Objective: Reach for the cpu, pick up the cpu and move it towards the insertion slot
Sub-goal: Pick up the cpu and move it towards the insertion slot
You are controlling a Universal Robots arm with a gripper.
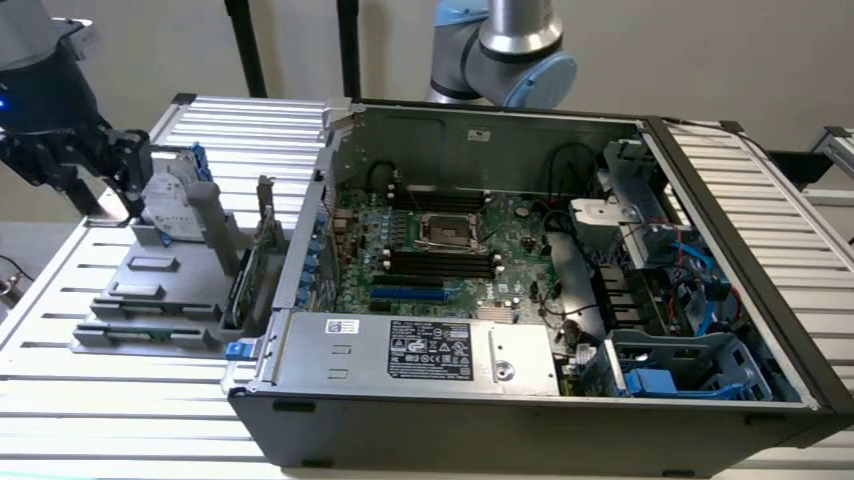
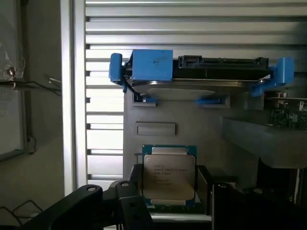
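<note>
You are dealing with the cpu point(image 2: 169, 176), which is judged to be a light, thin, rigid part. Its metal top is looking smooth and likely slippery, and its underside is presumably delicate, so you are best taking hold across two opposite side edges. Keep the pressure low and the chip level.

In the wrist view the cpu is showing a silver-grey square lid with several lines of small dark print. A narrow teal-green board is forming a rim around the lid.

The cpu is sitting over the grey fixture point(image 2: 158, 112), well apart from the hard drive point(image 2: 201, 79) with blue rails that is standing at the fixture's far edge. A shallow rectangular recess point(image 2: 156, 128) is lying between the two. Dark gripper parts are flanking the cpu closely on two sides. You cannot tell from these views whether the gripper point(image 1: 114, 188) is clamping the chip or merely bracketing it.

In the exterior view the gripper is hanging over the fixture's far end, at the bench's point(image 1: 80, 400) far corner on the exterior view's left. The insertion slot point(image 1: 447, 232) is lying well apart from it, near the middle of the motherboard inside the open computer case point(image 1: 534, 430).
</note>
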